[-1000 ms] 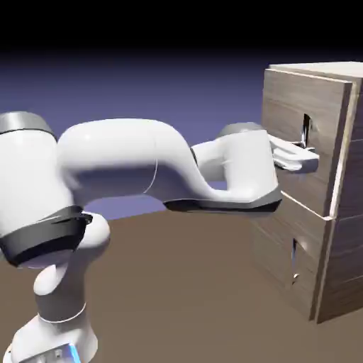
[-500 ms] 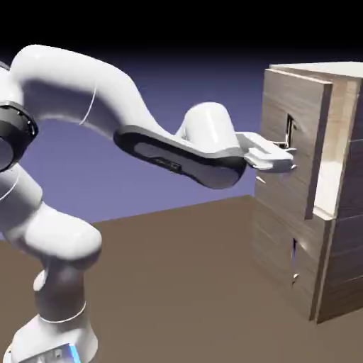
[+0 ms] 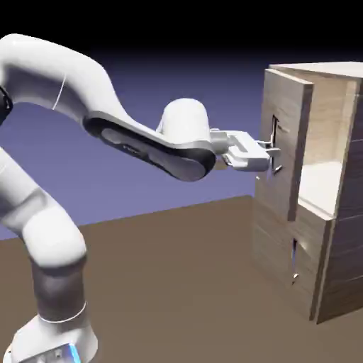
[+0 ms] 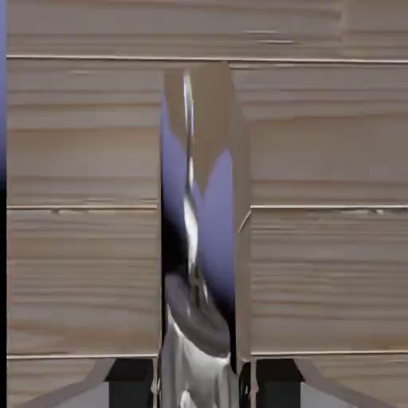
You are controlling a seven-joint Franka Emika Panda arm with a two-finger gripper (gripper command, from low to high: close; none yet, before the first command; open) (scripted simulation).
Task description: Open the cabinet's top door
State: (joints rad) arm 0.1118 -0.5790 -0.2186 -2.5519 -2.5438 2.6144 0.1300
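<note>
The claw [image 3: 272, 151] is seen clenched on the slim silver handle [image 3: 274, 142] of the cabinet's top door [image 3: 287, 106], presumably so that the panel can be drawn outward; the door stands ajar beyond the claw, the lower door [image 3: 280, 244] shut below it

Shown are one robot arm [image 3: 149, 145] and one cabinet [image 3: 305, 191]. The cabinet bears two doors and two handles.

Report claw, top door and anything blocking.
Claw closed on the top door's vertical handle. Top door ajar, pale interior showing. Lower door shut. Nothing visible blocking the swing.
</note>
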